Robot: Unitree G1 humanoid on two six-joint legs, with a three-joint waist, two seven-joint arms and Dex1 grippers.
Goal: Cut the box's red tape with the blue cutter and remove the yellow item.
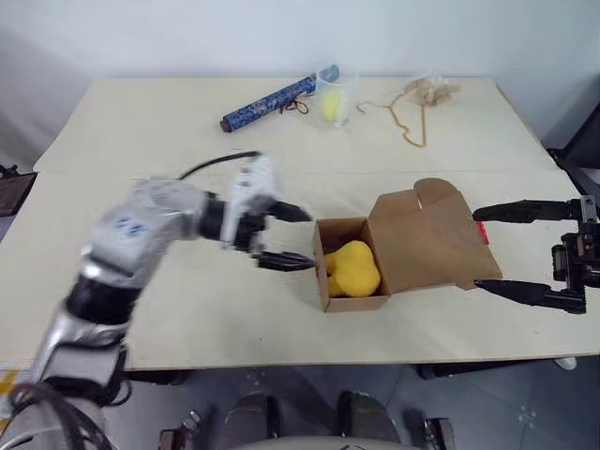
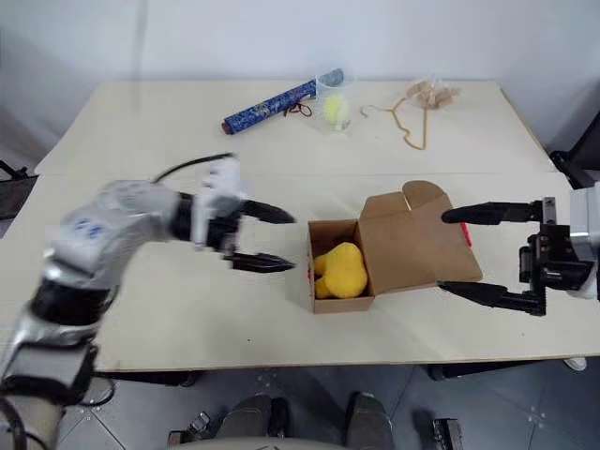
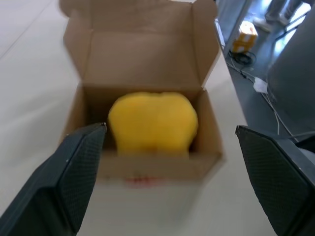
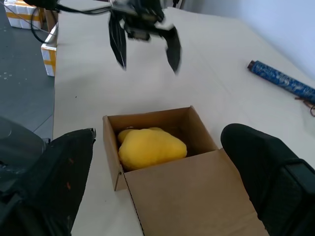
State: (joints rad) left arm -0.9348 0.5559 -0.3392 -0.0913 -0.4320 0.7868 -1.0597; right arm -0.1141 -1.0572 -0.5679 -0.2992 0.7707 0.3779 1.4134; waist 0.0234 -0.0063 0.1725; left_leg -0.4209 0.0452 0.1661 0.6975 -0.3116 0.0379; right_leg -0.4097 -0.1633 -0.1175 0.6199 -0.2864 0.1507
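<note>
The box [image 1: 375, 248] sits on the tabletop [image 1: 187, 309] with its lid flipped back, and the yellow item [image 1: 352, 270] lies inside it, soft and puffy. A bit of the red tape [image 1: 481, 232] shows at the far edge of the lid. The left hand [image 1: 284, 237] is just beside the open side of the box, with its two fingers spread wide and nothing in them. The right hand [image 1: 495, 248] is on the other side, by the lid, also wide open and holding nothing. The job left looks like pulling the yellow item out. It could go wrong in a few ways. The box is light, so if the left hand bumps the front wall on its way in, the box may slide or tip. If the fingers close too high, they may only pinch fluff and it could slip out. If the fingers catch the wall as well as the yellow item, the whole box might lift up. The right hand is not touching the lid, so nothing keeps the box from moving.
</note>
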